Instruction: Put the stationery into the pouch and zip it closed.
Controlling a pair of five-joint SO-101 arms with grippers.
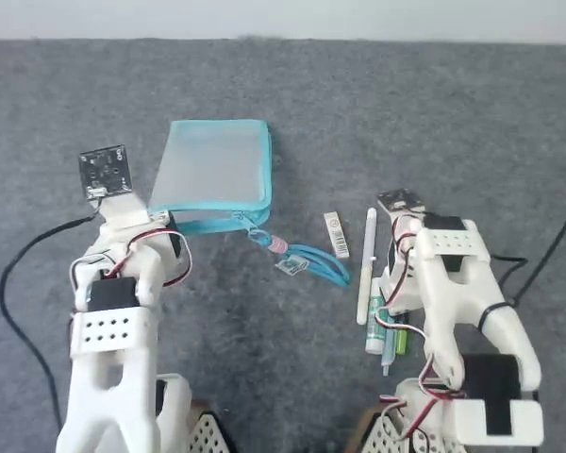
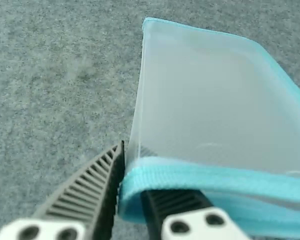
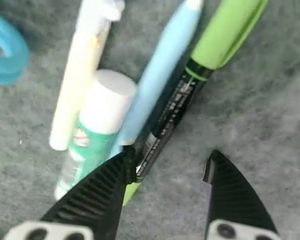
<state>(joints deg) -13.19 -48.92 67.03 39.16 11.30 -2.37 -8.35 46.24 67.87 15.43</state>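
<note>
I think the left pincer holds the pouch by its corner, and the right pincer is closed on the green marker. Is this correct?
Not quite. The right pincer is open, not closed on the green marker: the right wrist view shows its fingers wide apart, the marker lying beside one. The left pincer does hold the pouch by its corner.

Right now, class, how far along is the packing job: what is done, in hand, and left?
Done: nothing packed; the pouch looks empty. In hand: the left gripper pinches the pouch's corner, and the right gripper hangs open over the pens and glue stick on the table. Left: loading every item, then zipping.
</note>
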